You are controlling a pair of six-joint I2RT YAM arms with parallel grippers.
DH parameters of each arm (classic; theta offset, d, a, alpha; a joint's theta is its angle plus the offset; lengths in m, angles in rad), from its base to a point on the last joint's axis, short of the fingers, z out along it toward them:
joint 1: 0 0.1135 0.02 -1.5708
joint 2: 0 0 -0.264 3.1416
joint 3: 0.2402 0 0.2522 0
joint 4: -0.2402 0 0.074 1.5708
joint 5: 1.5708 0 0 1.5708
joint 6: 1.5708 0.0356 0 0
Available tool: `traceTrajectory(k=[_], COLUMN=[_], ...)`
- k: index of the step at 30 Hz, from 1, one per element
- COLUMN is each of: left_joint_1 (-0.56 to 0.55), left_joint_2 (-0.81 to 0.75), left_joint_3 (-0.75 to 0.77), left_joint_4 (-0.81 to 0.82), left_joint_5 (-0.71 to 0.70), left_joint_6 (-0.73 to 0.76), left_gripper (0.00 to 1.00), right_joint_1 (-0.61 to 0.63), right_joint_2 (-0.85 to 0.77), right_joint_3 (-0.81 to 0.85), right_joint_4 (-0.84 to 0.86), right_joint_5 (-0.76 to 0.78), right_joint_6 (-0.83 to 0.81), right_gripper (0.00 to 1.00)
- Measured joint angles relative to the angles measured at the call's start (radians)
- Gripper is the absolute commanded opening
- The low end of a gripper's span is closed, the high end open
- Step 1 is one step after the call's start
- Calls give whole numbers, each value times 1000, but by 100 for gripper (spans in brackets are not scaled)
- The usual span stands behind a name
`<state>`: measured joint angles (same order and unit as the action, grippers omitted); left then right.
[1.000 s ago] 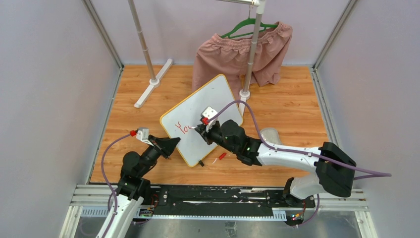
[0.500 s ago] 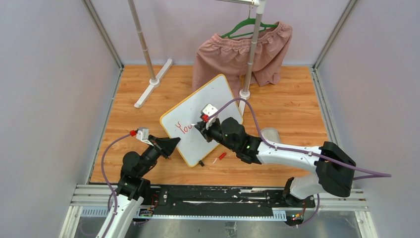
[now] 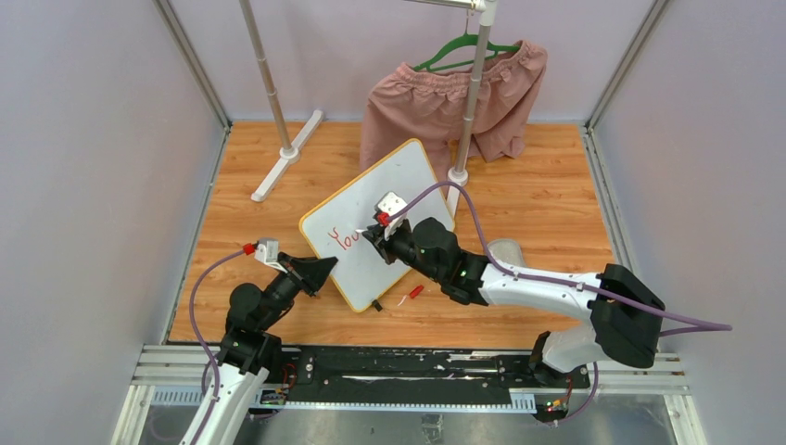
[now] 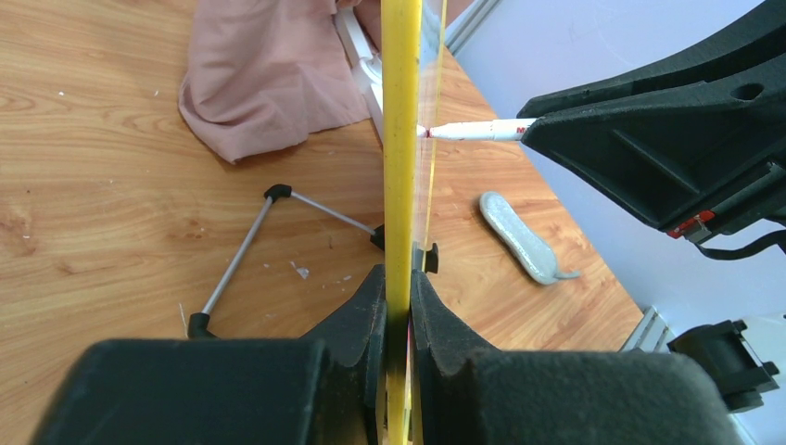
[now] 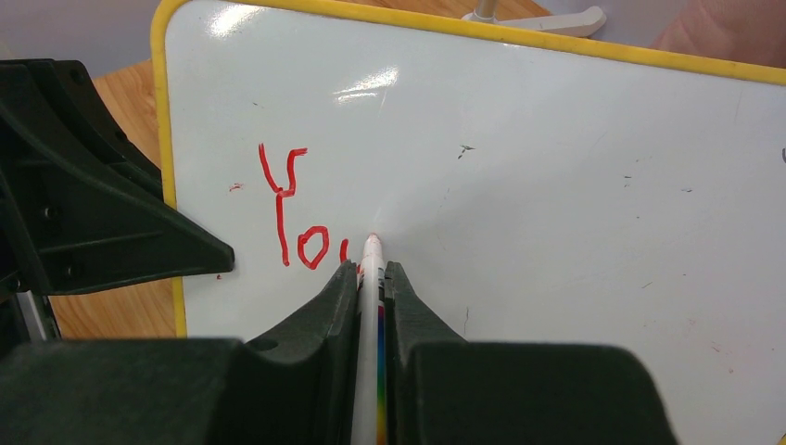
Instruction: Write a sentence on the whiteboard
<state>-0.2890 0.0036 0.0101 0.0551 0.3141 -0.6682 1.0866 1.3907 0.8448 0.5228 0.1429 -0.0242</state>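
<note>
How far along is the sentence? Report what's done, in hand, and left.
Done: the left gripper clamps the whiteboard by its edge, and the sentence so far reads "You" in red. In hand: the right gripper holds the marker, tip on the board at the u. Left: the rest of the sentence.

The whiteboard [image 3: 408, 181] is a white rectangle with rounded corners and a thin yellow frame. It stands on small black feet on the wooden desk [image 3: 556, 185], leaning back and turned diagonally in the top view. The left claw [image 4: 399, 283] pinches the yellow frame at the board's near left edge. The sentence [image 5: 295, 215] is unfinished: red handwritten "You" near the left side of the white surface. The tip of the white marker [image 5: 372, 278] touches the board at the last letter.
</note>
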Motion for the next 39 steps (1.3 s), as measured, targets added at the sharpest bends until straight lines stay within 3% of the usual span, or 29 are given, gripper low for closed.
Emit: traceTrajectory(k=[39], left_joint_1=[0], left_joint_2=[0], left_joint_3=[0], left_joint_4=[3], left_joint_5=[5], left_joint_6=[1], left_gripper=[0], right_joint_1=[0], right_joint_2=[-76], right_joint_3=[-70], right_joint_4=[12], right_joint_5=[0], right_joint_6=[32], right_gripper=[0])
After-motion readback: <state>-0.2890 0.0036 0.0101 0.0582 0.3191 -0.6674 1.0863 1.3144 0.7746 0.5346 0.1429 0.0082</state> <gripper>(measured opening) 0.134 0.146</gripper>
